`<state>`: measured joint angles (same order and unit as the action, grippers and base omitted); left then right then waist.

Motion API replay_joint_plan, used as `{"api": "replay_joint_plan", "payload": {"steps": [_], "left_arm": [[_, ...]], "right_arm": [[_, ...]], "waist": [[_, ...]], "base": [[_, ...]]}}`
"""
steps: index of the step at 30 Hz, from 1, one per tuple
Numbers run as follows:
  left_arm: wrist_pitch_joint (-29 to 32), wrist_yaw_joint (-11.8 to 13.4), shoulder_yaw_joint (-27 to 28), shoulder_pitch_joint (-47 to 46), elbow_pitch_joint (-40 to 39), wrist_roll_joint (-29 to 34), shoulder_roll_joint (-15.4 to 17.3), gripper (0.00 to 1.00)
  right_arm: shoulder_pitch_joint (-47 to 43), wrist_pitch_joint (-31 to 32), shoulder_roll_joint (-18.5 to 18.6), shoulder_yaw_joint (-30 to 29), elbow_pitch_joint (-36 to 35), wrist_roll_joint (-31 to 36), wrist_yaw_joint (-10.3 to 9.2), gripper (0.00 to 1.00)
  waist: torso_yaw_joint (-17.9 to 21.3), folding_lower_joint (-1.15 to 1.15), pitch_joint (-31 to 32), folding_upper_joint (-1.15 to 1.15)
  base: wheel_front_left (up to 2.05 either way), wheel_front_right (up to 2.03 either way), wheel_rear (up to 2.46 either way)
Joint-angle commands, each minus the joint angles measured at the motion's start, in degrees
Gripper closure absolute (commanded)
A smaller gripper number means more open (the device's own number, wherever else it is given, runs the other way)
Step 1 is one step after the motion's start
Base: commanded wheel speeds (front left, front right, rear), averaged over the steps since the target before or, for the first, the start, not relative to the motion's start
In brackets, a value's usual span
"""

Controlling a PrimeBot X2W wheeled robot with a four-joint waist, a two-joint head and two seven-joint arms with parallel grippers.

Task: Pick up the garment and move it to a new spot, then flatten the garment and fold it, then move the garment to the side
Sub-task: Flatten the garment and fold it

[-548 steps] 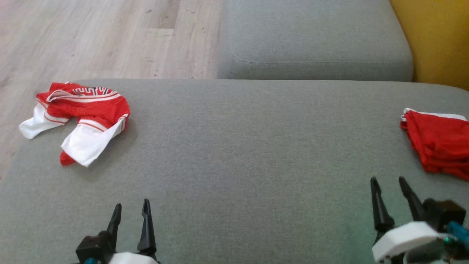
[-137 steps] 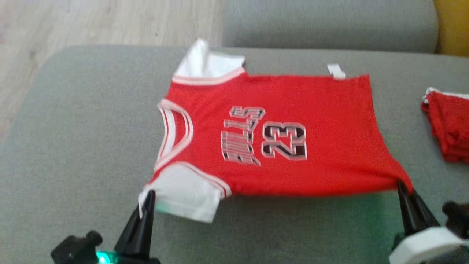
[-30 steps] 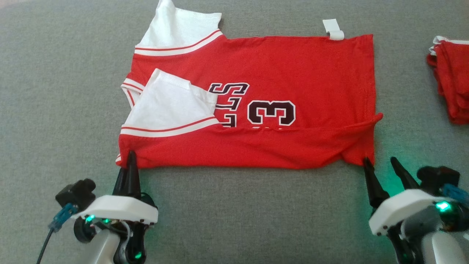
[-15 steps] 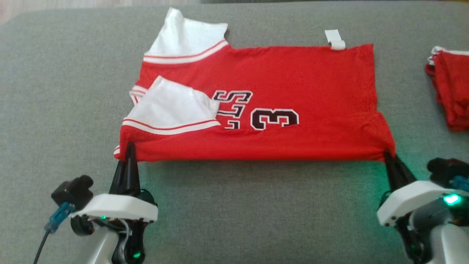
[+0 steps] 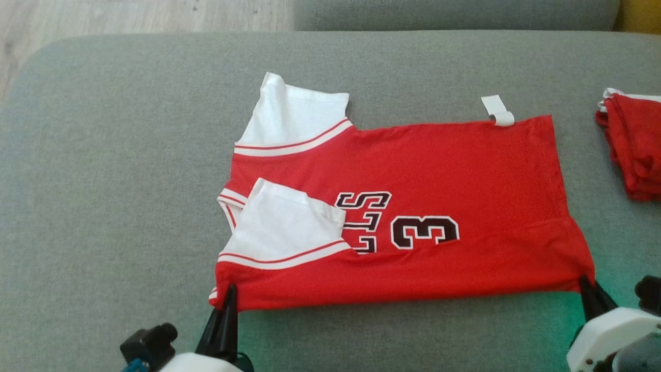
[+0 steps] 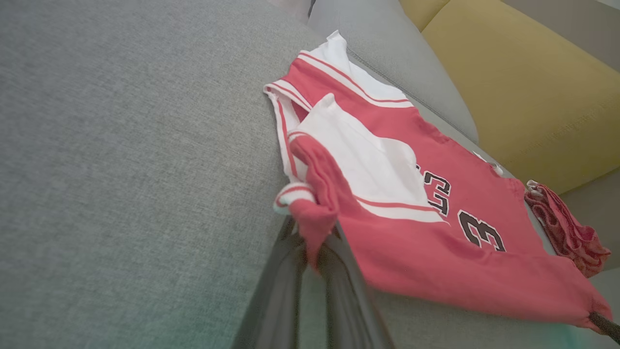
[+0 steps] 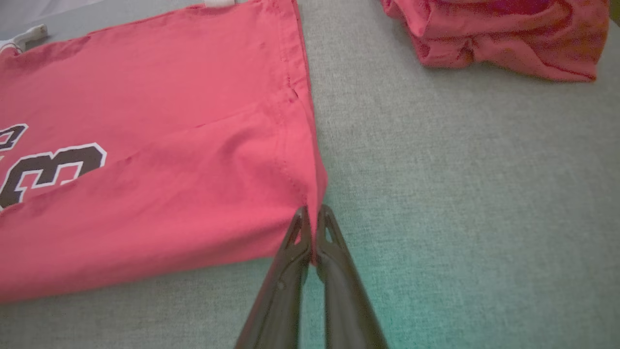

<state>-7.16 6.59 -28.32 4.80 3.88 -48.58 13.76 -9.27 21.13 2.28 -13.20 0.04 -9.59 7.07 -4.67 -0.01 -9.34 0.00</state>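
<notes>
Grip first: left hand (image 5: 227, 304) pinches shut on the sleeve-side corner of the jersey (image 5: 439, 170), right hand (image 5: 588, 292) on its hem corner; it lies just ahead of both on the grey cushion (image 5: 103, 181). Raising both corners level and carrying them forward together should land a straight fold. Beyond the right hand, a folded red pile (image 5: 632, 150) lies loose.

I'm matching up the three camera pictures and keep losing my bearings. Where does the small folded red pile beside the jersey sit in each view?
Head view: the folded red pile lies at the right edge, beyond the hem of the jersey.
Left wrist view: the pile is at the right, below the yellow cushion.
Right wrist view: the pile is at the top right.
Shared landmark: the black 3 on the jersey.
</notes>
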Motion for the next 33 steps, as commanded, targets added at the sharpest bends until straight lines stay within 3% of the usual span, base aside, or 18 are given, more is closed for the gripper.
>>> {"api": "replay_joint_plan", "payload": {"steps": [1,4,6,7,10,16,23,28,33], "left_arm": [[-0.33,0.53,1.49,-0.97,-1.24,0.61,0.39,1.00],[-0.30,0.83,1.26,-0.03,-0.82,0.66,0.58,1.00],[-0.02,0.93,1.20,0.63,-0.71,0.46,0.90,1.00],[-0.17,1.01,1.23,0.86,-0.74,0.66,1.19,1.00],[-0.91,1.33,1.69,1.20,-1.02,1.22,1.98,0.00],[-0.51,2.25,2.41,-1.29,-3.90,3.67,4.78,0.00],[5.47,1.38,5.00,-14.66,-8.07,7.40,12.09,0.00],[13.93,-1.58,6.13,-29.92,-7.20,8.86,17.53,0.00],[23.86,-5.15,4.95,-43.49,-0.86,8.95,20.66,0.00]], "right_arm": [[0.16,-0.30,0.60,0.81,-1.47,-0.22,0.42,0.96],[-1.00,-0.59,0.60,0.81,-0.61,-0.92,0.42,0.79],[-1.72,-1.05,0.60,0.96,-0.18,-0.96,0.42,0.53],[-2.02,-1.27,0.60,1.07,-0.05,-0.92,0.42,0.01],[-2.67,-1.74,0.60,1.09,0.03,-1.03,0.42,0.00],[-1.98,-2.42,0.60,1.04,-2.13,-0.43,0.42,0.00],[4.66,-3.31,0.60,3.45,-6.65,1.47,0.42,0.00],[11.15,-2.52,0.60,7.03,-7.08,3.78,0.42,0.00],[18.08,-1.35,0.78,10.44,-6.17,4.51,0.42,0.00]], "waist": [[-0.11,0.01,0.44,0.00],[-0.10,0.01,1.21,0.00],[0.11,0.01,1.69,0.00],[0.22,0.01,1.89,0.00],[0.62,0.01,2.33,0.00],[1.70,0.01,2.24,0.00],[2.91,0.01,-0.96,0.00],[4.22,0.01,-5.32,0.00],[6.64,0.01,-10.16,0.00]], "base": [[0.00,0.00,0.00],[0.00,0.00,0.00],[0.00,0.00,0.00],[0.00,0.00,0.00],[0.00,0.00,0.00],[0.00,0.00,0.00],[0.00,0.00,0.00],[0.00,0.00,0.00],[0.00,0.00,0.00]]}}
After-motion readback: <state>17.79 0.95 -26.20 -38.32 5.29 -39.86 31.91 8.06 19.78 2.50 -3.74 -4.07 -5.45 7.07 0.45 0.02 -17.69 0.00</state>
